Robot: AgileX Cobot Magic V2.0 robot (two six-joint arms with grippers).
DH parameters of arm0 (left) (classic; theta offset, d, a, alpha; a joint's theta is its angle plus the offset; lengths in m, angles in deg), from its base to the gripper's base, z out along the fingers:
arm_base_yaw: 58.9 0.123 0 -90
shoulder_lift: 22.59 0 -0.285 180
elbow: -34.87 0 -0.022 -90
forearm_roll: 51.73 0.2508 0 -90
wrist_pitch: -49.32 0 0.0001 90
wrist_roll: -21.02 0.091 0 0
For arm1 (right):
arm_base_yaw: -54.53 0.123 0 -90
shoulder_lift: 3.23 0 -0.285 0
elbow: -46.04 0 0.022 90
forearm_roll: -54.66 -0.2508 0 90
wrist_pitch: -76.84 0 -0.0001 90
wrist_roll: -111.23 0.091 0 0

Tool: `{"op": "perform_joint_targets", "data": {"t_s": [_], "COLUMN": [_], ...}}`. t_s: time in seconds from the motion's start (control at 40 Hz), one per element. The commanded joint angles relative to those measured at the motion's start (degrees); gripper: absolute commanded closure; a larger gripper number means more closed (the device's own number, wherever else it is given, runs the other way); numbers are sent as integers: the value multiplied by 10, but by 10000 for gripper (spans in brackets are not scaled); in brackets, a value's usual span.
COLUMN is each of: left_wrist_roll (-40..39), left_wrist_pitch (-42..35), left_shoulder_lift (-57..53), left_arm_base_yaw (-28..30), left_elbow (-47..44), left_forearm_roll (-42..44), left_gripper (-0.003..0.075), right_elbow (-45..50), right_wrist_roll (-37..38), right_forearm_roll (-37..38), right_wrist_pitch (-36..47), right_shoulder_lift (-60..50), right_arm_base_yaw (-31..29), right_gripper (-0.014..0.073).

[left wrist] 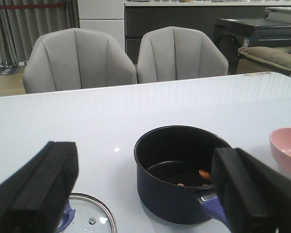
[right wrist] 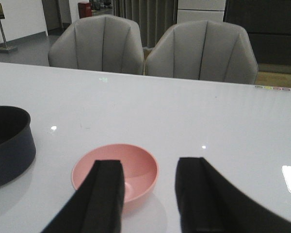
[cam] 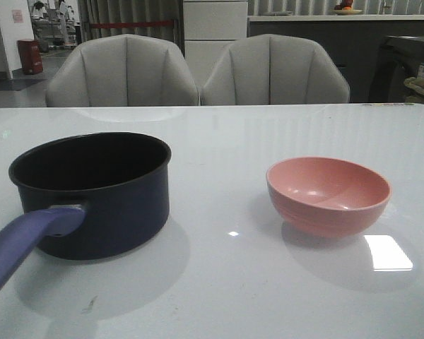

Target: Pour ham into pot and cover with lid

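**Both grippers open and empty; ham in the pot, lid on the table**

Your left gripper (left wrist: 145, 194) is spread wide, its two black fingers (left wrist: 36, 189) far apart with nothing between them. From its wrist camera you look straight over the pot (left wrist: 177, 170), which sits between the fingers' lines of sight. Your right gripper (right wrist: 148, 194) is also parted, more narrowly, and empty; the pink bowl (right wrist: 115, 174) lies just beyond its fingertips.

In the front view, the pot (cam: 99, 194) stands at about 9 o'clock from the table's centre, upright, its purple-blue handle (cam: 25, 244) running toward 7 o'clock and out past the picture's near-left edge. The bowl (cam: 328, 194) sits at about 3 o'clock, well apart from the pot, and shows a bare inside. Neither arm appears in that view.

A few orange-pink pieces of ham (left wrist: 203, 173) lie on the pot's black floor, toward the handle side. The lid (left wrist: 94, 216) rests flat on the table (cam: 219, 141) just beside the pot, its metal rim and small steam hole visible; part of it, with a bit of blue, is hidden behind the left finger. It is not on the pot.

Open white tabletop runs between pot and bowl and back to the far edge at 12 o'clock, where two grey chairs (cam: 198, 70) stand.
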Motion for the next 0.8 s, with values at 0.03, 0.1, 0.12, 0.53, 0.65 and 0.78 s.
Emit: {"op": "perform_joint_targets", "data": {"t_s": [0.03,0.1,0.12,0.53,0.65,0.78], "left_wrist_roll": [-2,-2,-2,-183,-242,-264], "left_wrist_pitch": [-51,-55,-56,6,43,85], "left_shoulder_lift": [6,6,6,207,301,398], "left_arm_base_yaw": [-4,-4,-4,-4,-4,-4], "left_elbow": [14,14,14,143,198,260], "left_forearm_roll": [0,0,0,206,234,233], "left_gripper": [113,113,113,90,87,88], "right_elbow": [-5,-5,-5,-5,-5,-5], "right_wrist_roll": [-5,-5,-5,-5,-5,-5], "right_forearm_roll": [1,1,1,1,1,1], "right_wrist_pitch": [37,37,37,37,37,37], "right_shoulder_lift": [3,3,3,3,3,3], "right_arm_base_yaw": [-1,-1,-1,-1,-1,-1], "right_gripper": [412,459,447,447,447,447]}}
